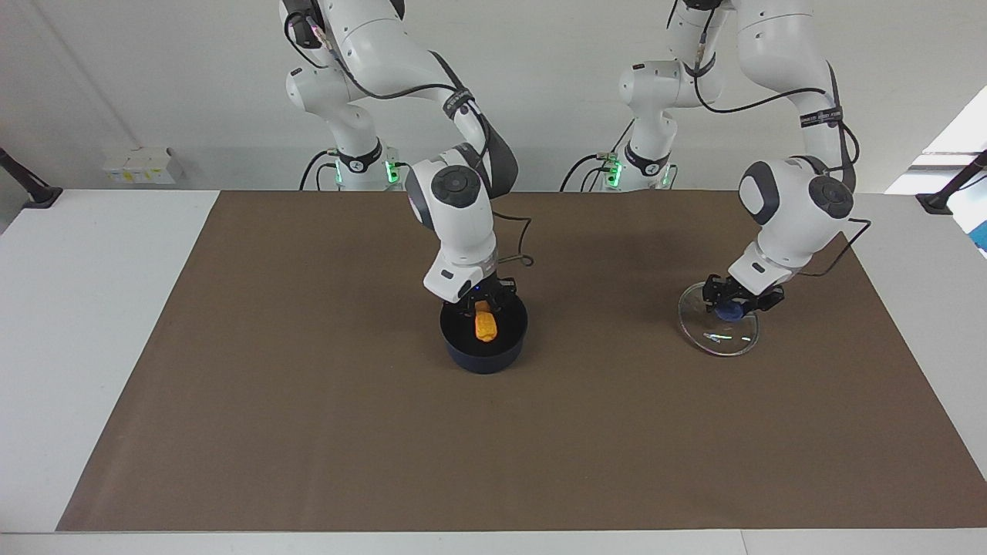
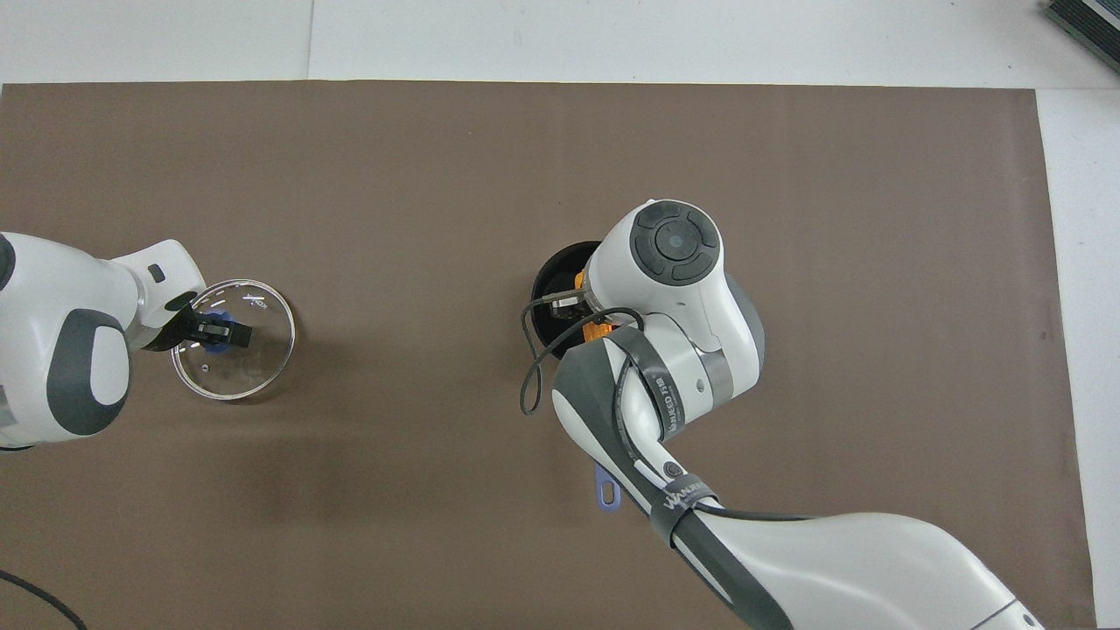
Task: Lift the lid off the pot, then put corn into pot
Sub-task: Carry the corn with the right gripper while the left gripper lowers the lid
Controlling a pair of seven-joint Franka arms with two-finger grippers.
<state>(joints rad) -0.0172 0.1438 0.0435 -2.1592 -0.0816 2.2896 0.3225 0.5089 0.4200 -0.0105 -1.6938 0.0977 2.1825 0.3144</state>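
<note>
The right claw is closed on the stubby orange-yellow corn cob, which hangs end-down inside the dark navy saucepan. The left claw grips the blue knob of the clear glass lid, resting tilted on the tabletop well apart.

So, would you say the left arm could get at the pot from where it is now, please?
Probably not yet. The left gripper is at the knob of the lid, toward its own end of the table, and the right gripper sits over the pot with the corn in its mouth.
</note>
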